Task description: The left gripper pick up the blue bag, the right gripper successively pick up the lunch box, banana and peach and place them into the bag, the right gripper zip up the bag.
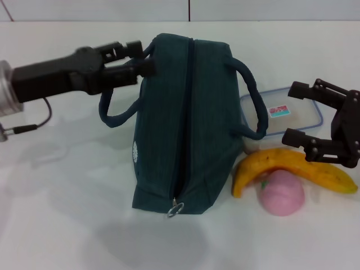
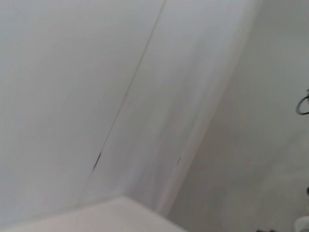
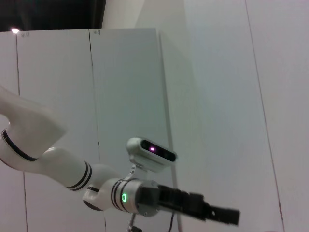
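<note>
From the left of the head view, the left gripper reaches in sideways above the white surface, its fingers open at one carry handle of the blue bag. The bag is tipped, its closed zipper running down the middle to a metal pull ring at the near end. Its second handle arches out on the other side, over the edge of the lunch box, a clear container with a blue rim and a small label, lying just beside the bag. Nearer the camera, the banana lies against the bag's lower corner, and the pink peach touches the banana's underside. At the far right, the right gripper hovers above the lunch box and banana with its fingers spread wide and empty. The right wrist view shows only the left arm before white wall panels; the left wrist view shows bare wall.
</note>
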Robot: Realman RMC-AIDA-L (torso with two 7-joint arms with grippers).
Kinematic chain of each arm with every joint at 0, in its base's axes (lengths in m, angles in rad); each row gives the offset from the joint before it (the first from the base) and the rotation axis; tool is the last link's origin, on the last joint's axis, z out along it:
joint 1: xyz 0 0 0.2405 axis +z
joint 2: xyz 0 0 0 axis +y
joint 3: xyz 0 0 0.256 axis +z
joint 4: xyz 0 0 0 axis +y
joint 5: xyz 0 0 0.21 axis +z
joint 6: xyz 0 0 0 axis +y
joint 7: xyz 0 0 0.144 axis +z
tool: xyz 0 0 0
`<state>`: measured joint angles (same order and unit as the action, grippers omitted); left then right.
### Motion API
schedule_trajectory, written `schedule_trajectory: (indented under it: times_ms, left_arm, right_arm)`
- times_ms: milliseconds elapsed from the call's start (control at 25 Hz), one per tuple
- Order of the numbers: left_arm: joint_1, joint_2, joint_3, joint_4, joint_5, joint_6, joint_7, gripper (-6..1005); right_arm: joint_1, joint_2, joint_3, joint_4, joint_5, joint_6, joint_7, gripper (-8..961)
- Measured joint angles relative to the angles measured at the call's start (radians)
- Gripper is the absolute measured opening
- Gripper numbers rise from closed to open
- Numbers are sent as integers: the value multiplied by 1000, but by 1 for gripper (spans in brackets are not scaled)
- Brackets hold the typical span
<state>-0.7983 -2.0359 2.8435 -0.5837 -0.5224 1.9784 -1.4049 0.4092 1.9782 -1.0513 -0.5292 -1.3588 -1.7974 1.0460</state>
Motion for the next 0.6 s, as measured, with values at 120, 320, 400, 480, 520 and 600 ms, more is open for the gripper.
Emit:
schedule_trajectory:
  times_ms: [120, 320, 400, 480, 520, 600]
  left_arm:
    - [-22, -17, 0, -7, 48, -43, -56, 820]
    - [-34, -36, 0, -7, 68, -101, -85, 792]
    - [-36, -41, 0, -7, 68, -126, -85, 781]
    - [-34, -44, 0, -7, 70, -151, -85, 769]
    - [-33, -44, 0, -7, 70, -162, -84, 764]
    - [-29, -45, 0, -4, 71, -174, -82, 752]
  right_arm:
    - [-2, 2, 0, 0, 0, 0, 0, 869]
    - [-8, 5, 1, 3, 0, 0, 0, 869]
    - [-16, 8, 1, 2, 0, 0, 0, 869]
    - [-19, 9, 1, 1, 0, -1, 0, 869]
    - [-19, 10, 1, 2, 0, -1, 0, 869]
    - [-21, 10, 1, 5, 0, -1, 0, 870]
